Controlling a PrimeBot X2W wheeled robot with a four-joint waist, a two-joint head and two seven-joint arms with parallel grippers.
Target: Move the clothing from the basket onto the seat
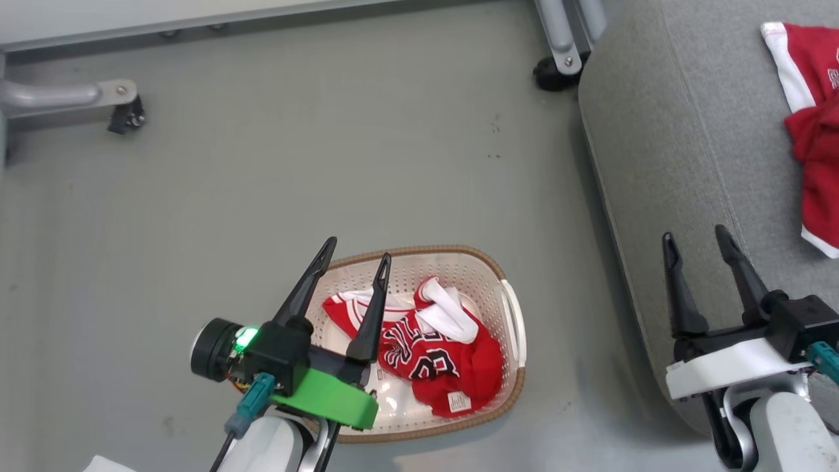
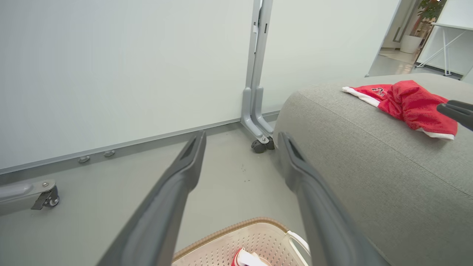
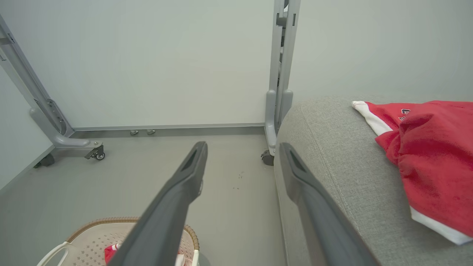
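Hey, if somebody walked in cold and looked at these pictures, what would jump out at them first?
The red jersey crumpled in the cream basket on the grey floor, with the open left gripper poised over it. Next, a second red garment lying on the grey seat at the right, beyond the open right gripper.

The head camera looks steeply down on floor (image 1: 328, 164), basket (image 1: 426, 250) and seat (image 1: 655, 131). Both wrist cameras sit lower, facing the far wall (image 2: 111, 74); all three views share basket, seat and shorts (image 1: 816, 137).
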